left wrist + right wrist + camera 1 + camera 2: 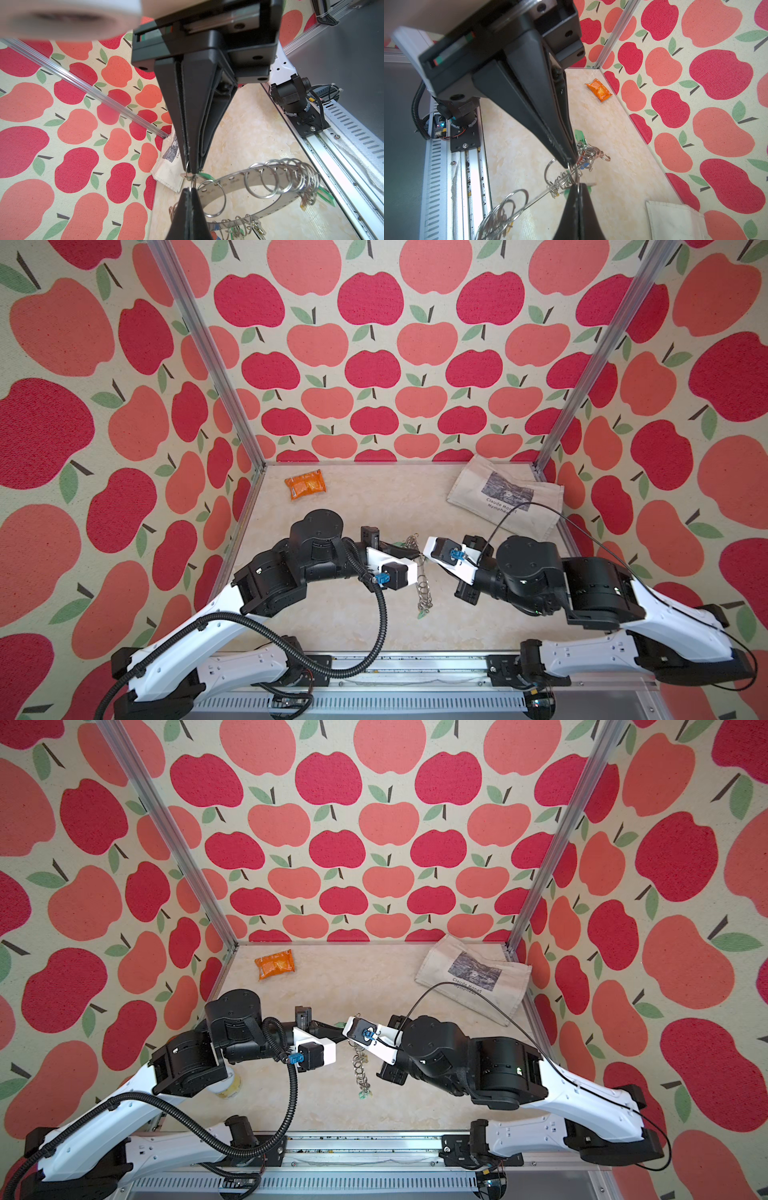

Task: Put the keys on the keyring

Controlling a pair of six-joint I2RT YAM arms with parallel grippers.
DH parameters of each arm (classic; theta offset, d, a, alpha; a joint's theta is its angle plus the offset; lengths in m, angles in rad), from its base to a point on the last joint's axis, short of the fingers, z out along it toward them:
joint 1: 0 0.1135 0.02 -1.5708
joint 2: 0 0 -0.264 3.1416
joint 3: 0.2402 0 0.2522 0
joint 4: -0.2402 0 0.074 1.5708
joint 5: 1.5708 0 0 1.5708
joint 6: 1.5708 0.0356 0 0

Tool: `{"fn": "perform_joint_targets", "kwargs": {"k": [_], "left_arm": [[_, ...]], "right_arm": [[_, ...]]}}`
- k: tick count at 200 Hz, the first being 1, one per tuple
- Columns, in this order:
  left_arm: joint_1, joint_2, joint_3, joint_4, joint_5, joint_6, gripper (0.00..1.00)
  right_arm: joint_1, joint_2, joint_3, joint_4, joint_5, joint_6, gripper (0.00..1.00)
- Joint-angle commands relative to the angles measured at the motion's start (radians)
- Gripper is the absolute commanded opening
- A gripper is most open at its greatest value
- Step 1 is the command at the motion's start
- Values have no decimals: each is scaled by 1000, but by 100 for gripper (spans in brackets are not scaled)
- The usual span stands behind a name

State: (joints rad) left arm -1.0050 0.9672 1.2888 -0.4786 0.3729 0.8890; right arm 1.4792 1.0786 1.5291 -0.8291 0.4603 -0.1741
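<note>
Bright, even light all round here, and the worktop takes only soft, faint shadows under the arms. Both top views are sharp through the middle, yet the apple-print walls swell and bend toward the edges (a wide lens, plainly). In the left wrist view a white blur smears one corner, far out of focus. The keyring glints crisply there; in the right wrist view its near end goes soft.
</note>
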Motion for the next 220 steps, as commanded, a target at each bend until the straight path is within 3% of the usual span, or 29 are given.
{"fn": "perform_joint_targets", "kwargs": {"k": [1, 29, 220], "left_arm": [[-5, -16, 29, 59, -7, -6, 0], [-4, -19, 33, 48, -3, -8, 0], [-4, -18, 44, 31, -3, -7, 0]], "right_arm": [[6, -26, -18, 14, 5, 3, 0], [12, -34, -23, 19, 51, -5, 0], [36, -28, -25, 9, 52, -4, 0]]}}
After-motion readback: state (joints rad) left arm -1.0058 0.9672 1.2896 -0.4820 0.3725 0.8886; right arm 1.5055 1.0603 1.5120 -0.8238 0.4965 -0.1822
